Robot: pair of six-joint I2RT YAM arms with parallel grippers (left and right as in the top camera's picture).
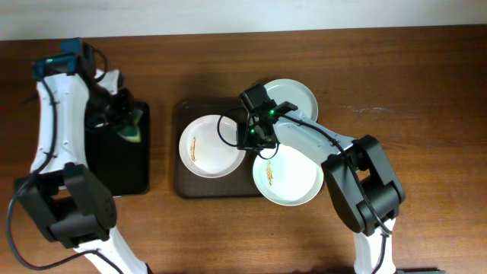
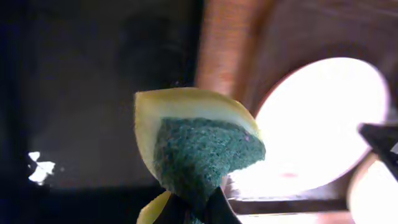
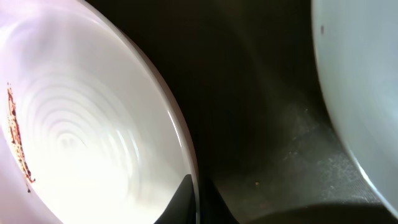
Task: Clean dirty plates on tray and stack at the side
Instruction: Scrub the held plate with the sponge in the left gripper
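Note:
The brown tray (image 1: 217, 187) lies mid-table. A white plate (image 1: 207, 146) with a brown smear sits on its left half. My right gripper (image 1: 249, 140) is shut on this plate's right rim; in the right wrist view the rim (image 3: 186, 143) runs between the fingertips (image 3: 198, 208). A second smeared plate (image 1: 289, 179) overlaps the tray's lower right corner. A third plate (image 1: 295, 97) sits at the tray's upper right; its edge shows in the right wrist view (image 3: 360, 81). My left gripper (image 1: 125, 122) is shut on a yellow-and-green sponge (image 2: 202, 146) over the black tray.
A narrow black tray (image 1: 122, 164) lies left of the brown tray, under the sponge, and fills the left of the left wrist view (image 2: 87, 93). Bare wooden table (image 1: 426, 91) surrounds both trays. The right arm (image 1: 358, 175) reaches over the lower right plate.

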